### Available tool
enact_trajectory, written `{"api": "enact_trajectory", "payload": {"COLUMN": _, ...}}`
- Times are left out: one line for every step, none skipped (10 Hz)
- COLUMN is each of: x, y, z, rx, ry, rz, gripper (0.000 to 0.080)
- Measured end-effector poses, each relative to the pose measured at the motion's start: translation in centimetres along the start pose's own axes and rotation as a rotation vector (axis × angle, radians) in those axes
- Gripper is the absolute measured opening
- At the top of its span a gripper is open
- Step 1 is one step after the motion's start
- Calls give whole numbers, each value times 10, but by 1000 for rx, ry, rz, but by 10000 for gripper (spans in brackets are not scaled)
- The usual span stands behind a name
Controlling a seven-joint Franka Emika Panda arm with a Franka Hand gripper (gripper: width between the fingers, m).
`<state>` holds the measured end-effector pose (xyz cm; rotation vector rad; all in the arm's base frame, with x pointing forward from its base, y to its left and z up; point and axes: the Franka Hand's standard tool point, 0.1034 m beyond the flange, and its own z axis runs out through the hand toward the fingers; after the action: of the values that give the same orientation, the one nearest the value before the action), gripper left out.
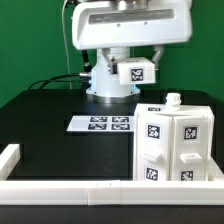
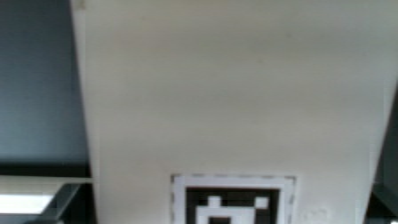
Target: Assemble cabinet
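Claw (image 1: 137, 60) hangs above the rear middle of the worktop (image 1: 45, 125), closed on a small white block (image 1: 135, 71) that it holds clear of the surface. The grip is more than half open. In the wrist view the same block (image 2: 231, 90) fills most of the picture as a plain pale face, with a black-and-white tag (image 2: 231, 200) at one end, partly cropped.

At the exterior view's left, a low white border rail (image 1: 10, 158) turns the corner and runs along the near edge, closing in the black worktop on those two sides. From that rail to the middle the surface lies bare, giving wide room to move. Dark cables (image 1: 55, 82) trail at the back left toward the arm base (image 1: 108, 88). Just in front of the base the marker board (image 1: 100, 124) lies flat with several tags on it, their patterns too small to make out.

At the exterior view's right the cabinet body (image 1: 178, 145) stands upright, just behind the near rail; whether it touches the rail cannot be told. It is lower than the held block and well apart from it. Its faces carry square tags, and a small white piece (image 1: 172, 100) sits on its top.
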<state>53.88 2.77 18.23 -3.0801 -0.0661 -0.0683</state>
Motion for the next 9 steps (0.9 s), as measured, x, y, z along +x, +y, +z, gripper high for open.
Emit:
{"api": "enact_trajectory", "payload": {"x": -1, "y": 1, "z": 1, "rx": 0, "ry": 1, "rz": -16, "gripper": 561}}
{"api": "enact_trajectory", "payload": {"x": -2, "y": 2, "z": 2, "rx": -1, "ry": -2, "rz": -15, "gripper": 561}}
{"api": "enact_trajectory", "payload": {"x": -2, "y": 1, "z": 2, "rx": 0, "ry": -2, "rz": -16, "gripper": 561}}
{"api": "enact_trajectory", "payload": {"x": -1, "y": -1, "z": 2, "rx": 0, "ry": -4, "rz": -19, "gripper": 561}}
{"api": "enact_trajectory", "payload": {"x": 5, "y": -10, "z": -4, "rx": 3, "ry": -1, "rz": -35, "gripper": 561}}
{"api": "enact_trajectory", "payload": {"x": 18, "y": -20, "z": -6, "rx": 12, "ry": 11, "rz": -47, "gripper": 561}}
{"api": "enact_trajectory", "payload": {"x": 33, "y": -28, "z": -7, "rx": 17, "ry": 19, "rz": -58, "gripper": 561}}
{"api": "enact_trajectory", "payload": {"x": 47, "y": -34, "z": -6, "rx": 23, "ry": 25, "rz": -67, "gripper": 561}}
{"api": "enact_trajectory", "payload": {"x": 58, "y": -42, "z": -5, "rx": 29, "ry": 24, "rz": -73, "gripper": 561}}
